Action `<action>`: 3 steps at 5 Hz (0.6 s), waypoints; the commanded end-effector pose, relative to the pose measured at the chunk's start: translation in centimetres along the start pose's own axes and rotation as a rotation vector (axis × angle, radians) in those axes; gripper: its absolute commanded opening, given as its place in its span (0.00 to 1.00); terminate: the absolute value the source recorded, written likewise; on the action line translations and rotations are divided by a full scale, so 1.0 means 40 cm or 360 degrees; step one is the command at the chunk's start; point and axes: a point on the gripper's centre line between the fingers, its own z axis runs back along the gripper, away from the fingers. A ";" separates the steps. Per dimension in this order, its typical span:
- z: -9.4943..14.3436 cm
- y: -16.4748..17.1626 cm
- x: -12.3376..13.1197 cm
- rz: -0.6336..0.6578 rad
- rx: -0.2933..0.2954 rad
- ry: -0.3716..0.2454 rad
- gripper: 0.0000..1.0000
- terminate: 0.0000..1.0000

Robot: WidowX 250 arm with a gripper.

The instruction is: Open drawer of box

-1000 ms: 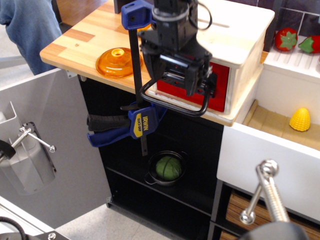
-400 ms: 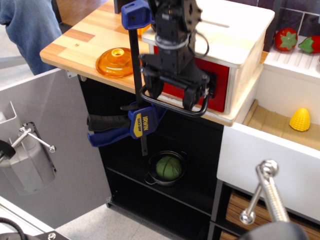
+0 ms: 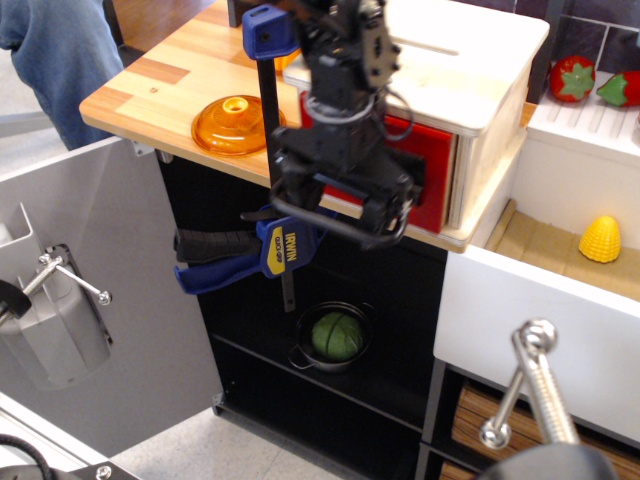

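The pale wooden box [image 3: 487, 95] with a white top stands on the counter [image 3: 170, 85]. Its red-fronted drawer [image 3: 428, 178] is out a short way. The black loop handle [image 3: 330, 226] sticks out towards me from the drawer front. My gripper [image 3: 335, 200] hangs down over the handle. Its two fingers [image 3: 375, 212] stand apart and reach down inside the loop against the front bar. The arm hides the left part of the drawer front.
A blue bar clamp [image 3: 272, 150] grips the counter edge just left of my gripper. An orange lid [image 3: 236, 124] lies on the counter to the left. A pot with a green ball [image 3: 337, 337] sits on the shelf below. A white cabinet drawer with toy corn [image 3: 600, 240] is at the right.
My gripper has moved down and towards the counter's front edge with the loop handle. The red drawer front has come out of the box a little.
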 end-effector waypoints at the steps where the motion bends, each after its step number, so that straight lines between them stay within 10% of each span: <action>1: 0.048 0.012 -0.105 -0.0094 -0.0015 0.0050 1.00 0.00; 3: 0.051 0.038 -0.214 -0.0100 -0.0001 0.0165 1.00 0.00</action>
